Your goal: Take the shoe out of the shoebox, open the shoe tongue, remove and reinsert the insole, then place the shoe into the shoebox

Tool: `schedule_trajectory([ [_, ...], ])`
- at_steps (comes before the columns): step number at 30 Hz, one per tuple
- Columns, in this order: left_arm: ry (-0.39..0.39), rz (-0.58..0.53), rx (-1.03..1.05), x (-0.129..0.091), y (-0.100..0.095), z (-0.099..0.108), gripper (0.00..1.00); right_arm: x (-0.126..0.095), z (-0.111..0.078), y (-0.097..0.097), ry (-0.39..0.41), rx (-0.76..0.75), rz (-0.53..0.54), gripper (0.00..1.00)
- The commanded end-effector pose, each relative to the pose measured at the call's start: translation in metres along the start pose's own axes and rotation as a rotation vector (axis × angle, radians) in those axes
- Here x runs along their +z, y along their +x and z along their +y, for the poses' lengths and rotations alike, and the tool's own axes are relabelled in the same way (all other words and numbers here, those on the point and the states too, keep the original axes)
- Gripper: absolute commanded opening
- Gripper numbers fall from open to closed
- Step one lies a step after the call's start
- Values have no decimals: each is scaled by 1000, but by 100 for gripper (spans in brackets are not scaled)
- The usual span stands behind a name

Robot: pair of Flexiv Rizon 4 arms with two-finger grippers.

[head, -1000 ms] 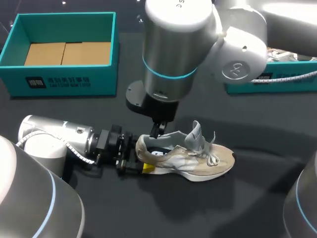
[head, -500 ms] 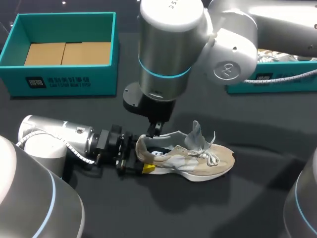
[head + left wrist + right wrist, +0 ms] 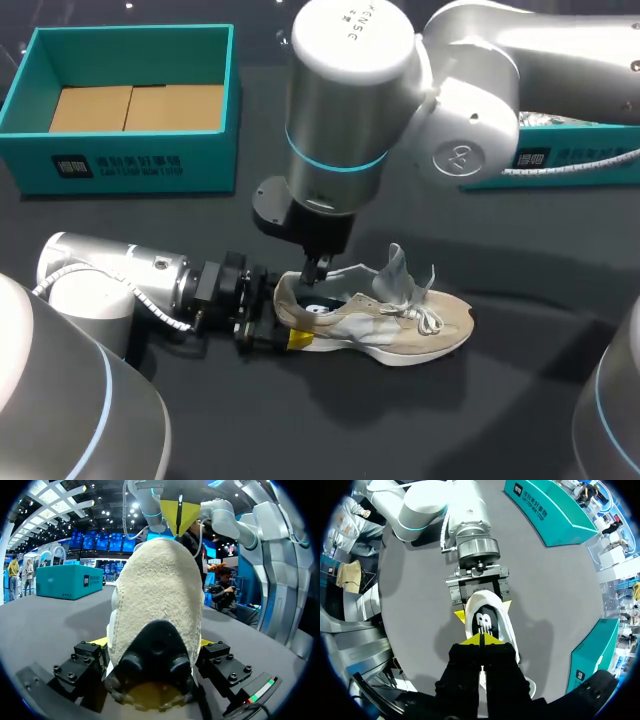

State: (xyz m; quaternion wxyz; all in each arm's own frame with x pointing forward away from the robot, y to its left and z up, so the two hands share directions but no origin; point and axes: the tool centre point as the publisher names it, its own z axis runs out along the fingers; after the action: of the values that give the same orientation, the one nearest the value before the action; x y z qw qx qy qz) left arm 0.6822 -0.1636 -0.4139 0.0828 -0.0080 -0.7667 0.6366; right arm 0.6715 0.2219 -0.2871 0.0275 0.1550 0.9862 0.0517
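The left arm's ribbed, silver-and-black wrist lies low along the matte dark grey tabletop point(image 3: 450, 420). The left gripper point(image 3: 287, 320) has its fingers closed on the rounded heel of the beige mesh-and-suede sneaker point(image 3: 400, 325) from both sides. In the left wrist view the nubbly cream heel cloth, with its glossy black tab, fills the space between the black finger blocks.

The sneaker stands upright on its thick white sole on the tabletop, outside any box, with its toe pointing away from the left gripper. Its soft pale grey tongue point(image 3: 397, 268) is pulled up and stands above the loose white laces point(image 3: 430, 320).

Above the shoe's opening hangs the right gripper point(image 3: 481, 639), pointing straight down from a broad silver cylinder with a light-blue ring. Its fingers are clenched, yellow tips meeting in one wedge just over the smooth black insole point(image 3: 481, 622) with a white mark; whether they pinch its edge cannot be told.

Farther back stands the open teal cardboard shoebox point(image 3: 212, 150), rectangular, with plain brown flaps as its floor.
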Motion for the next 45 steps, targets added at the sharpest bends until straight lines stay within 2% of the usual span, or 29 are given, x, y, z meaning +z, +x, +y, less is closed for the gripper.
schedule_trajectory([
  [1, 1, -3, -1, -1, 1, 3, 0, 21, 1, -2, -6, -12, 19, 0],
  [12, 1, -3, -1, -1, 1, 3, 0, 45, -7, -2, 2, -78, 18, 0],
  [21, 1, -3, -1, -1, 1, 3, 0, 67, -16, -14, -1, -145, 28, 0],
  [30, 1, -3, -1, -1, 1, 3, 0, 81, -18, -25, 15, -183, 28, 0],
  [38, 1, -3, -1, -1, 1, 3, 0, 88, -38, -34, 15, -133, 20, 0],
  [45, 1, -3, -1, -1, 1, 3, 0, 89, -56, -33, 4, -87, 10, 0],
])
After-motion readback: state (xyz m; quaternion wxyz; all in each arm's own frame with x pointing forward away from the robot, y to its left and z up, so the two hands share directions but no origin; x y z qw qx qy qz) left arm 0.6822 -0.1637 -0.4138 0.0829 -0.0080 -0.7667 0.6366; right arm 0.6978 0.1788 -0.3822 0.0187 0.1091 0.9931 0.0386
